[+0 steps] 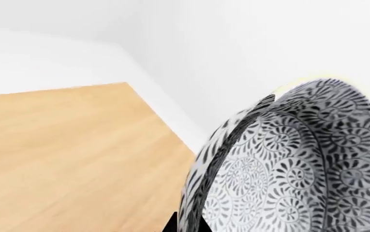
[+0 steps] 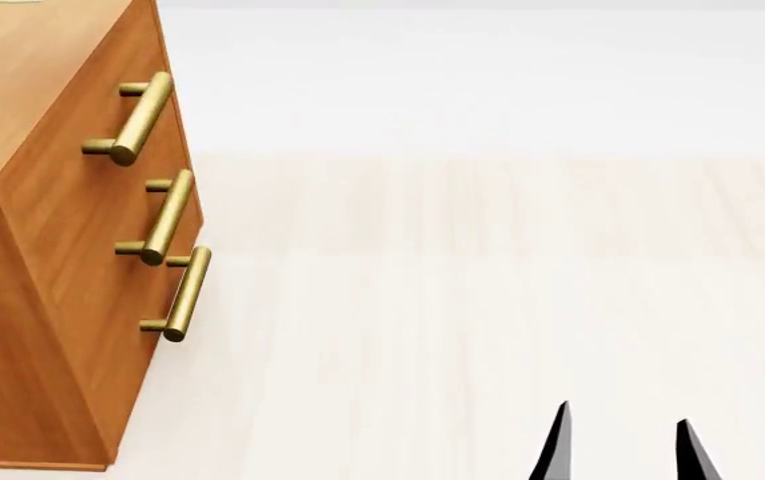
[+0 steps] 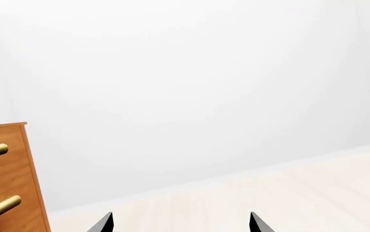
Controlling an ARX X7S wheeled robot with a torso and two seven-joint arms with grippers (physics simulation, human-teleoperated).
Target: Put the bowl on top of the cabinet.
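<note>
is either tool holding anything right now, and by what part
The left tool seems to hold the bowl by its rim over the cabinet top, though the contact is barely in view. The right tool is open and empty.

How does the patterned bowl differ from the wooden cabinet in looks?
The bowl is round and white with a grey-black floral pattern; the cabinet is boxy, plain orange-brown wood. The cabinet carries brass bar handles; the bowl has none. The bowl is tilted on edge; the cabinet stands upright.
</note>
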